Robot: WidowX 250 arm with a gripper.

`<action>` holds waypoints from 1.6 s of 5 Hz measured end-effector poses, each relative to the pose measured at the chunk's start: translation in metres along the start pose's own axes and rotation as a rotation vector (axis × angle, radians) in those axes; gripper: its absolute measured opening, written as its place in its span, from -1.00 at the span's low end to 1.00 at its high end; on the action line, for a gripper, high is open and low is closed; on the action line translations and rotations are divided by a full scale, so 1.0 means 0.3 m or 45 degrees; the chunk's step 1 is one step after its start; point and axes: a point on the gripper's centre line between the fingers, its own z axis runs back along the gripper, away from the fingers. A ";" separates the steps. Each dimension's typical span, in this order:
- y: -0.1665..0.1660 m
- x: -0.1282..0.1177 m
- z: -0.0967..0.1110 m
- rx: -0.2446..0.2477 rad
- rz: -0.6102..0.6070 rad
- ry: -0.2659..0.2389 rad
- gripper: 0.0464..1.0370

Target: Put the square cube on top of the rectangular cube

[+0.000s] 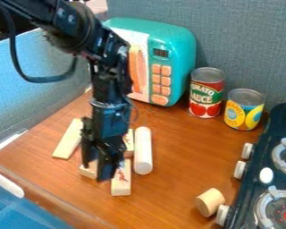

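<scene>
The gripper [96, 164] hangs low over the wooden blocks, left of the middle of the view. At its tip sits a small pale block [87, 171], partly hidden by the gripper; it may be the square one. Just to the right, an oblong pale block [121, 184] with a red mark lies on the table, its upper left side close to the gripper. Behind that, another pale block [128, 147] with red marks is partly covered by the gripper. Which of these is the rectangular cube, I cannot tell.
A flat plank [68, 139] lies at the left, a white cylinder [143, 152] right of the blocks. Farther back are a teal toy microwave [184, 49] and two cans [206, 91], [244, 109]. A short wooden cylinder [210, 201] stands beside the stove [253, 174].
</scene>
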 end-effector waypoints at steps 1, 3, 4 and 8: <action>0.029 0.033 0.000 -0.003 0.021 -0.047 0.09; -0.036 0.080 0.046 -0.025 -0.160 -0.172 0.09; -0.101 0.069 0.032 -0.035 -0.255 -0.164 0.09; -0.024 0.077 -0.027 -0.088 -0.142 -0.120 0.09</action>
